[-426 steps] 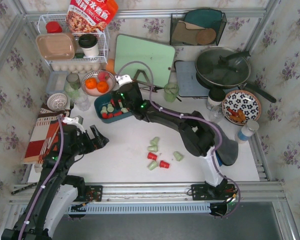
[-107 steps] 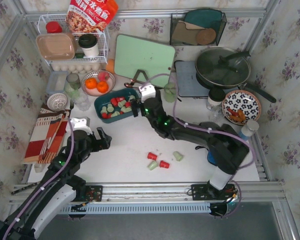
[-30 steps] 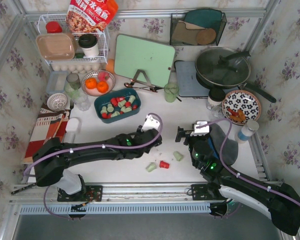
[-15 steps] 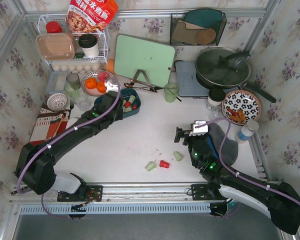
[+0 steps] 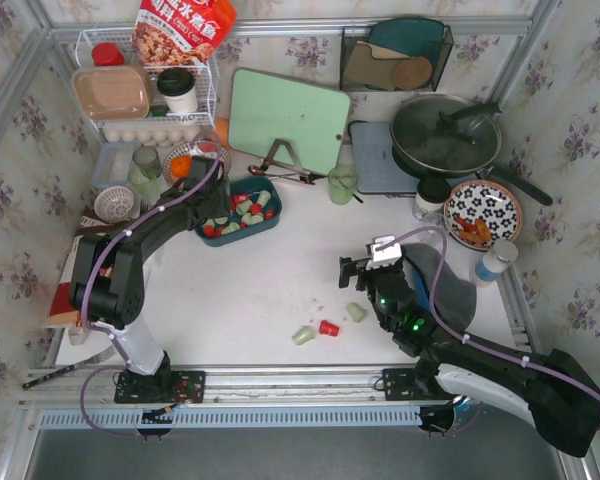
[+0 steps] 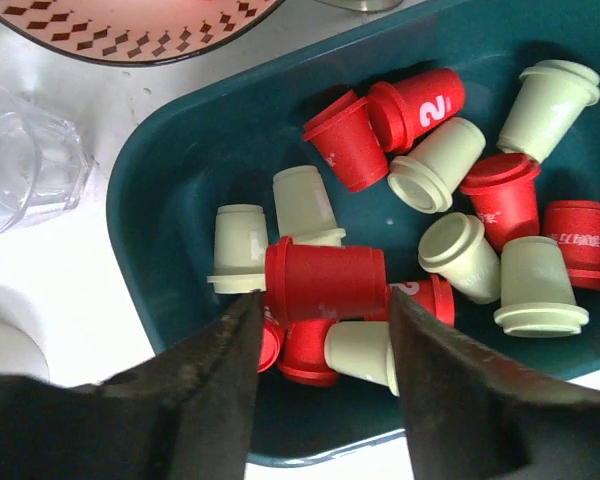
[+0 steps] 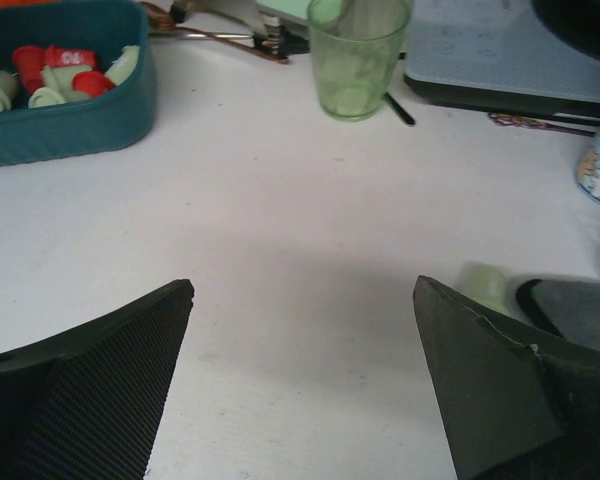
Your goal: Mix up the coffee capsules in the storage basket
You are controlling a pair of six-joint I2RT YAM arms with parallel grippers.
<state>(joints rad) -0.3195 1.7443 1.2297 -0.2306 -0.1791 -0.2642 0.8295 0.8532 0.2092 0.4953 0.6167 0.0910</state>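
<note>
My left fingers (image 5: pixel 216 200) are opening around a red capsule (image 6: pixel 327 283), held sideways just above the heap in the storage basket (image 6: pixel 180 180). The basket sits at the back left of the surface (image 5: pixel 250 290), with red and mint coffee capsules (image 6: pixel 450 190) jumbled inside. To drop this one well I'd release low, over the bare floor at the end nearest the clear glass (image 6: pixel 30 170), so it can't bounce off the pile and over the wall. That glass and a patterned plate (image 6: pixel 130 30) crowd the basket's edge, so I'd lift straight up afterwards. My right fingers (image 5: pixel 350 272) are spread wide and empty. Three loose capsules (image 5: pixel 328 327) lie near them, well apart from the basket, and the surface between gives room to travel
</note>
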